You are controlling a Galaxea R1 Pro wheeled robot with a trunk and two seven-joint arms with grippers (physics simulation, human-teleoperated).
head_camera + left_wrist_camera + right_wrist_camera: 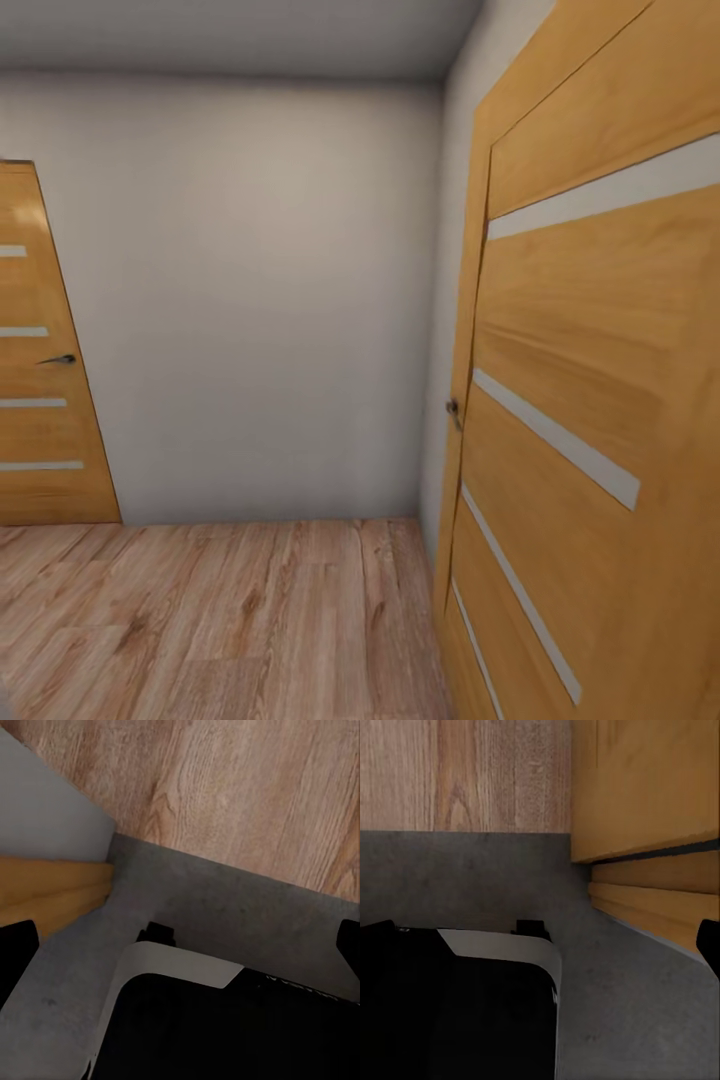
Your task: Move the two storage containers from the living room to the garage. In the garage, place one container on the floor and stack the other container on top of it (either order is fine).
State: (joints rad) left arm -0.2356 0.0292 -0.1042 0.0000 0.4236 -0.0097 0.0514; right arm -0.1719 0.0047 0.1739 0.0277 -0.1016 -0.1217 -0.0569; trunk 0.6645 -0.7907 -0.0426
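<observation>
In a hallway corner, head view: white wall [260,300] ahead, light wood-plank floor [220,620] below. Orange wood door [40,380] with pale stripes and dark handle [58,359] at far left; a second striped door [590,400], close at right, with handle [453,410] at its edge. Left wrist view: my dark finger [16,952] at one edge, another at the opposite edge, so left fingers apart, nothing between. Beneath: grey floor [225,907] meeting planks, my black base [225,1027]. Right wrist view: both fingertips [709,945] visible at opposite edges, fingers apart. Storage containers not seen here.
</observation>
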